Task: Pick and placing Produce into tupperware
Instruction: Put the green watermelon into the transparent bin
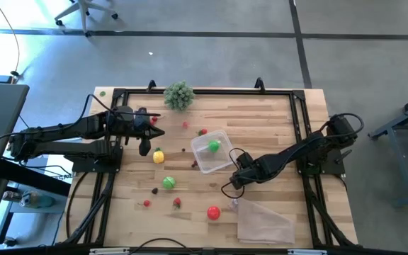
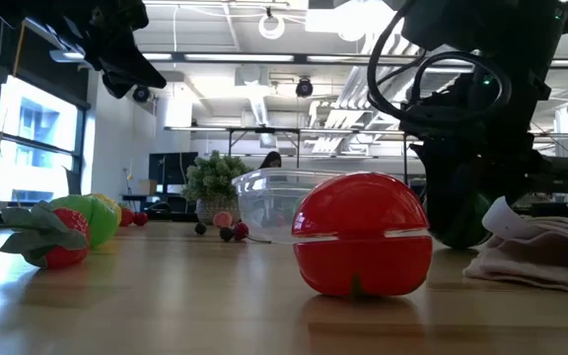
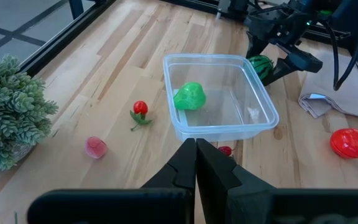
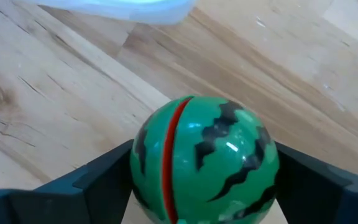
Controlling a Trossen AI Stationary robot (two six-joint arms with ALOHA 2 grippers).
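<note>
Wooden planks are carrying the whole scene, a butcher-block table framed in black rail with bare concrete floor around it. Far left, the left gripper is hanging above the table with its fingers pressed together and nothing in them — parked clear, I'd judge, so the other arm has room. Just beside it a yellow toy fruit is lying, and below that a green one and small red pieces near the front edge. At the back rail a grey-green leafy clump is sitting, apart from the produce.

Moving toward the middle, the clear tupperware is standing open, already holding one bright green piece; tiny dark berries are scattered by its left wall. A red tomato-like fruit is waiting near the front.

Right of the tub, the right gripper is sitting low on the table, jaws spread wide either side of the striped watermelon ball — the ball is resting between them, though whether the pads are touching it I cannot tell. It lies just beside the tub's near corner, so only a short lift should follow. A folded pale cloth is lying flat at front right.
</note>
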